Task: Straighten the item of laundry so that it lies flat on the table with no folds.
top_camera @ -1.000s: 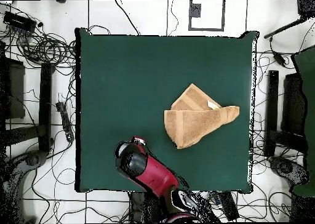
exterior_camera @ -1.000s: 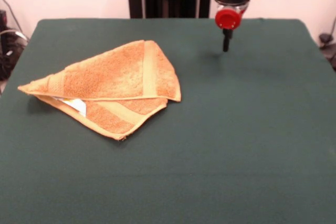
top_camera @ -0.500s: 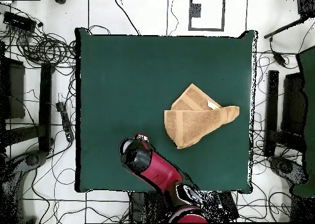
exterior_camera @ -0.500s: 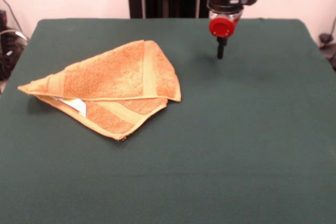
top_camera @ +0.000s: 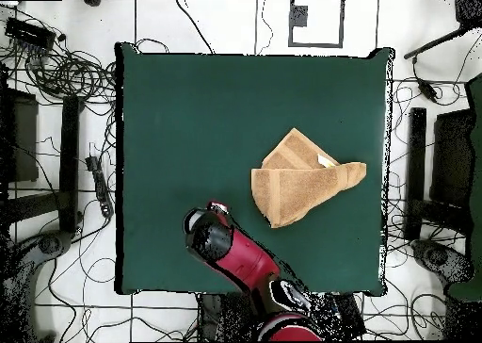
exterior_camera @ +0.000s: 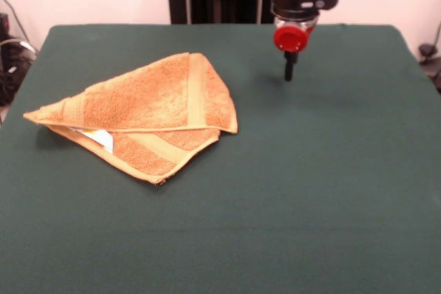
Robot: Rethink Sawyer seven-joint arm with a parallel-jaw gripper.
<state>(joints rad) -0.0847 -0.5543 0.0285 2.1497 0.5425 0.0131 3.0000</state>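
I see the towel [exterior_camera: 145, 118] lying folded over itself on the table [exterior_camera: 310, 184], a golden-orange terry cloth in a rough triangle. In the front view it sits in the left half of the green surface, one long corner pointing left toward the table's edge. A paler woven band crosses the upper layer near its right end, and another runs along the lower layer at the near side. A small white tag [exterior_camera: 96, 138] peeks out between the layers.
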